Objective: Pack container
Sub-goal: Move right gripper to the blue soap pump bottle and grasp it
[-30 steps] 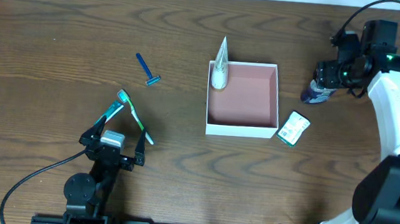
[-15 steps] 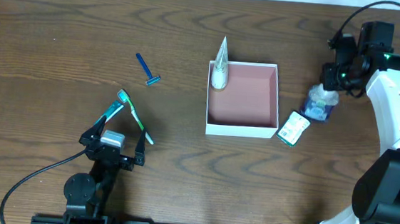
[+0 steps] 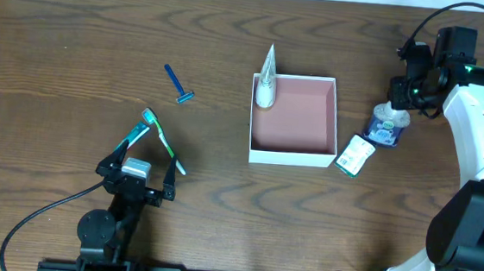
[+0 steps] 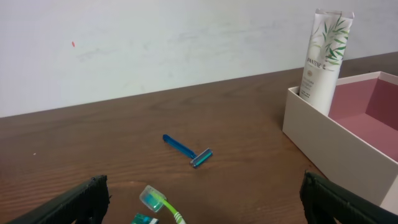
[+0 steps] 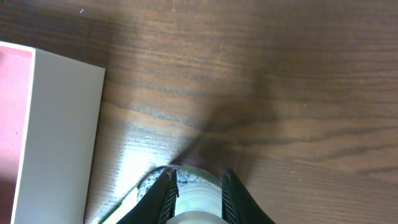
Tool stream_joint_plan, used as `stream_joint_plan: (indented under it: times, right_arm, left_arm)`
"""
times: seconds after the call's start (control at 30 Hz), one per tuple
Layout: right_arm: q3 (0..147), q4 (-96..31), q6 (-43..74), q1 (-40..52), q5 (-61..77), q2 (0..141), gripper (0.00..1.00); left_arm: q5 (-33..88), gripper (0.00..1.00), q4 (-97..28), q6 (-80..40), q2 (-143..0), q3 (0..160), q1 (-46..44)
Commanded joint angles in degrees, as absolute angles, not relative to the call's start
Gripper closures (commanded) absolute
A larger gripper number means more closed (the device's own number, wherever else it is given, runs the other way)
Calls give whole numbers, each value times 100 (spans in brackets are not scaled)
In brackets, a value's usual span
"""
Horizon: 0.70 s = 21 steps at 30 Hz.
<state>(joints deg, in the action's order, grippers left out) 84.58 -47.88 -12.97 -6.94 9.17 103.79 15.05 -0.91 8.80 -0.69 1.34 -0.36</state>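
The container, a shallow white box with a pink inside, sits right of centre. A white tube leans in its far left corner, and the left wrist view shows the tube above the container's wall. My right gripper is shut on the top of a small clear bottle with bluish contents, just right of the container. In the right wrist view the gripper clamps the bottle's pale neck. My left gripper stands open, empty, beside a green toothbrush and a teal toothpaste tube.
A blue razor lies left of the container, also seen as the razor ahead of the left gripper. A small green-and-white packet lies at the container's near right corner. The container's wall is left of the right gripper.
My right gripper has closed on the small bottle, which now shows tilted and slightly nearer the packet. The left arm has not moved.
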Motion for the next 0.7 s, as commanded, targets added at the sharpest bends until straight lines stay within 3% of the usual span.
stream_joint_plan:
  times: [0.0,0.3,0.67]
  right_arm:
    - [8532,-4681,-1247,-705,926,10138,99]
    - [8744,-4390,-1118,-467,950,9271,99]
    - [8744,-4045,-934,668,1103,8176,99]
  left_arm:
    - [1564,2,-276,845,-67,23,-1]
    - [1564,2,-276,847,-67,23,-1]
    - [1564,2,-276,847,-67,23,-1]
